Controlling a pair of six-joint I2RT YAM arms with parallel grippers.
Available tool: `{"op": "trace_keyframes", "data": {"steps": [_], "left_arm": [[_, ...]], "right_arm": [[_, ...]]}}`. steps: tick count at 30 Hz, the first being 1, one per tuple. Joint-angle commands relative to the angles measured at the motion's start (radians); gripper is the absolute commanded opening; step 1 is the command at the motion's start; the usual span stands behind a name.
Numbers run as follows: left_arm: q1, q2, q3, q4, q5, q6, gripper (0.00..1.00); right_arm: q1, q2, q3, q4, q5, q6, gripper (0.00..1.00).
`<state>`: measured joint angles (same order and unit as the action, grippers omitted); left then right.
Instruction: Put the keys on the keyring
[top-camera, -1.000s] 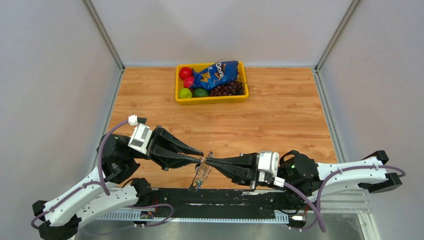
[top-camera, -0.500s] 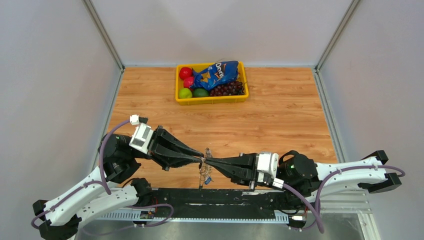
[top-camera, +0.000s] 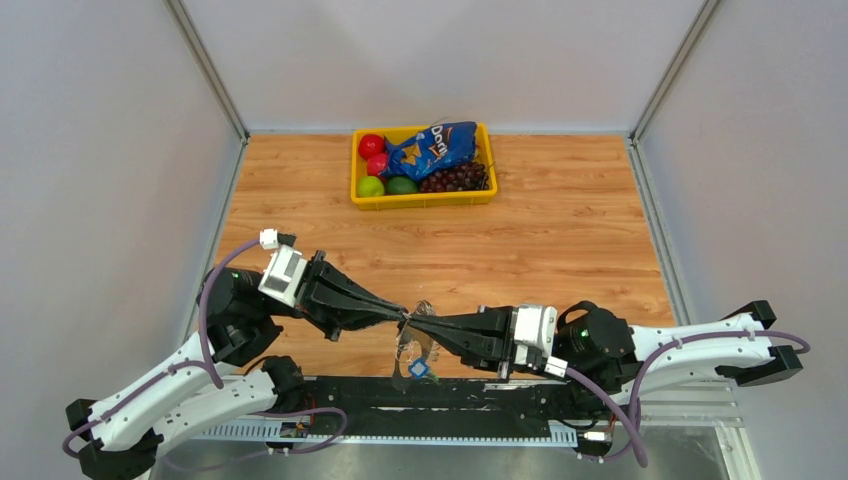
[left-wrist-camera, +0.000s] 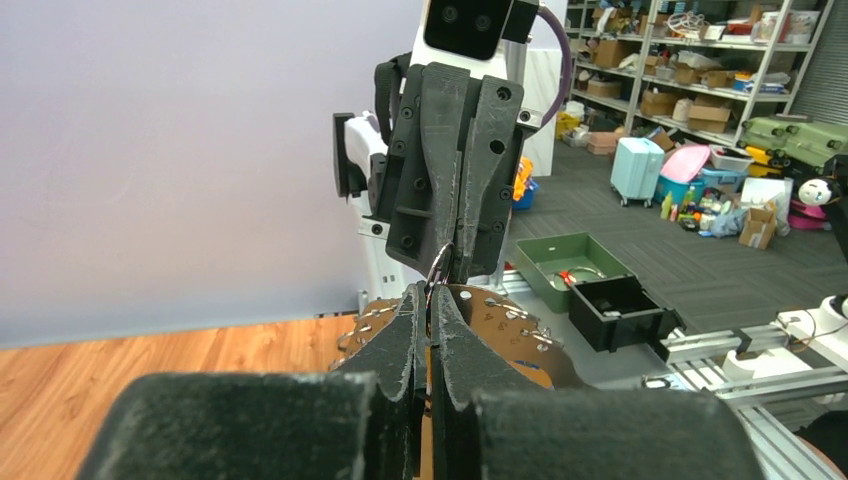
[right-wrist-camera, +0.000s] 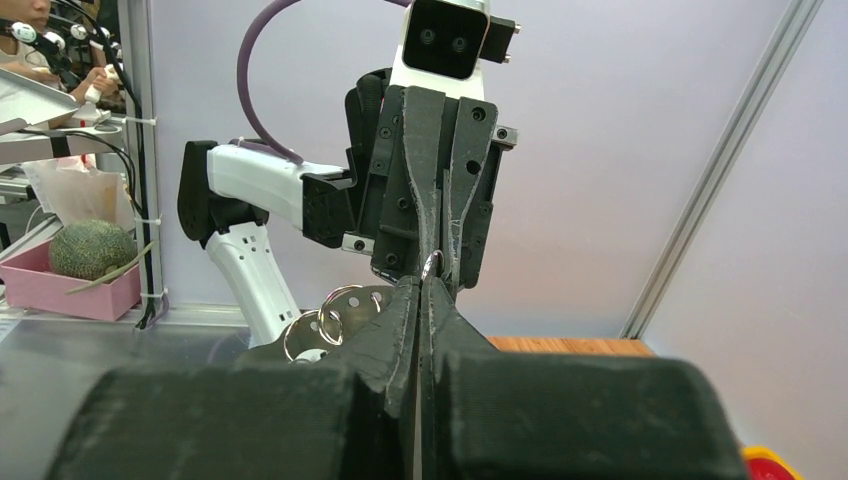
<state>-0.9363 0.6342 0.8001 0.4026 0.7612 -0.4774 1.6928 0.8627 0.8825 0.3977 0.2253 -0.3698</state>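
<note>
L gripper (top-camera: 398, 317) & R gripper (top-camera: 418, 323): jaws together, tip to tip over the near edge of the table (top-camera: 560, 230), each pinching the keyring (top-camera: 407, 347). It hangs below them, blue piece (top-camera: 418, 369) near the bottom. Judged light, stiff, slick and free to swing, so you should grip the band's flat faces near the top. The keys: too small to locate.
</note>
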Motion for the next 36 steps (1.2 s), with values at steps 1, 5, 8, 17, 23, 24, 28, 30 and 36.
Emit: {"op": "trace_keyframes", "data": {"steps": [1, 5, 8, 17, 23, 24, 28, 30, 36], "left_arm": [[-0.002, 0.009, 0.000, 0.022, 0.013, -0.005, 0.00], [-0.002, 0.002, 0.006, 0.007, 0.002, 0.000, 0.00], [-0.001, -0.013, 0.009, -0.015, -0.021, 0.007, 0.00], [-0.001, -0.039, 0.031, -0.107, -0.072, 0.043, 0.00], [-0.001, -0.044, 0.072, -0.267, -0.125, 0.112, 0.00], [-0.001, -0.044, 0.078, -0.310, -0.136, 0.134, 0.00], [-0.001, -0.035, 0.118, -0.429, -0.148, 0.182, 0.00], [-0.002, -0.025, 0.136, -0.494, -0.148, 0.206, 0.00], [-0.001, 0.009, 0.183, -0.658, -0.145, 0.268, 0.00]], "right_arm": [[0.005, -0.008, 0.024, 0.079, 0.001, -0.010, 0.00], [0.004, -0.015, 0.016, 0.065, 0.030, -0.006, 0.00], [0.004, -0.027, 0.003, 0.054, 0.063, 0.002, 0.00], [0.002, -0.045, 0.007, -0.044, 0.172, 0.047, 0.20], [0.003, -0.117, 0.043, -0.229, 0.238, 0.095, 0.49], [0.002, -0.125, 0.060, -0.283, 0.250, 0.105, 0.50], [0.004, -0.121, 0.177, -0.554, 0.250, 0.177, 0.52], [0.003, -0.098, 0.243, -0.687, 0.234, 0.217, 0.54], [0.002, -0.026, 0.358, -0.918, 0.210, 0.280, 0.54]]}}
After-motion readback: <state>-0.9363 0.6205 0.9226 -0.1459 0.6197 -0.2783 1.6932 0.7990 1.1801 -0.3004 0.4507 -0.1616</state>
